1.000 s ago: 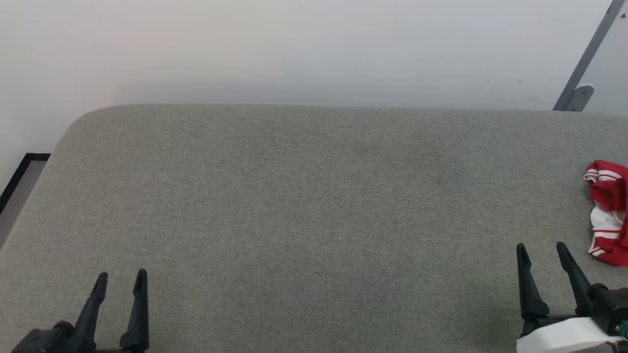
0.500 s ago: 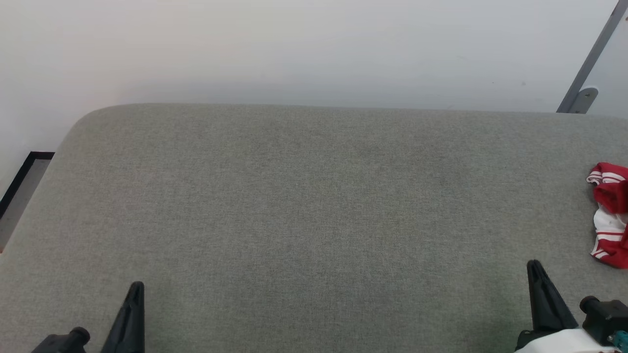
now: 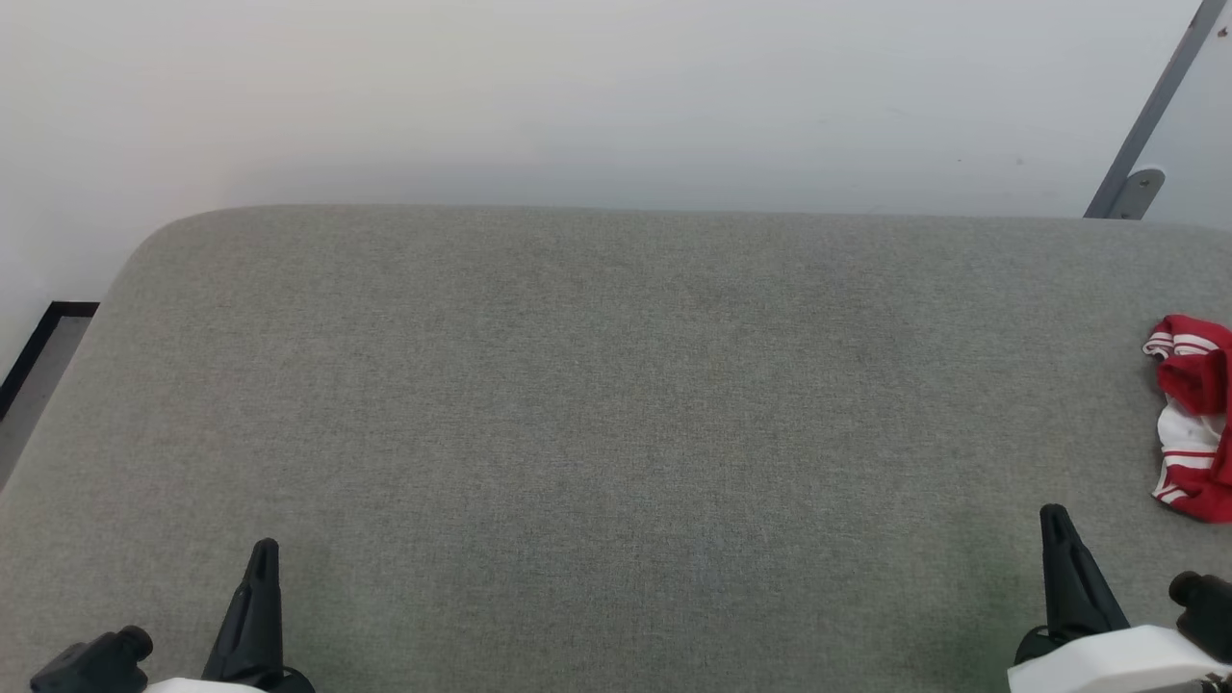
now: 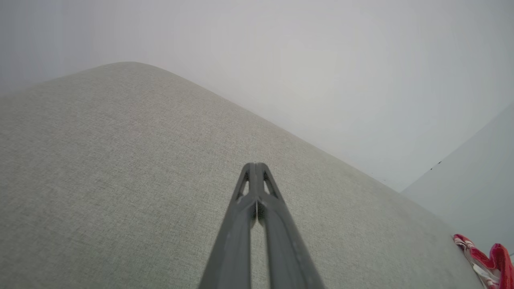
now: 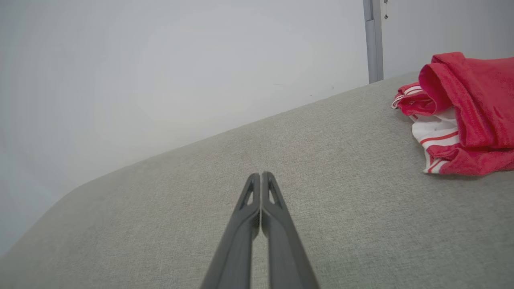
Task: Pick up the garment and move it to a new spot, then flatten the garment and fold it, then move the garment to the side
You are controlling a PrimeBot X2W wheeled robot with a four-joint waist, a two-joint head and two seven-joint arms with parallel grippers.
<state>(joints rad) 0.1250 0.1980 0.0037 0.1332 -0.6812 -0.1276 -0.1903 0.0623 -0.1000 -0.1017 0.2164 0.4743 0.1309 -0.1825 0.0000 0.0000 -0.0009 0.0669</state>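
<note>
Both pairs of fingers have closed since one second ago. The grey padded surface (image 3: pixel 597 385) carries the garment (image 3: pixel 1193 433), crumpled at its right edge. The left gripper (image 3: pixel 261 551) and the right gripper (image 3: pixel 1055 515) hold nothing, fingers pressed together. The right gripper, being nearer, should probably reopen first and then pinch a thick red fold.

Bare test room, lab-like — grey upholstered surface (image 3: pixel 577 385) backed by plain white wall (image 3: pixel 577 87) (metal post (image 3: pixel 1144 115) at right).
</note>
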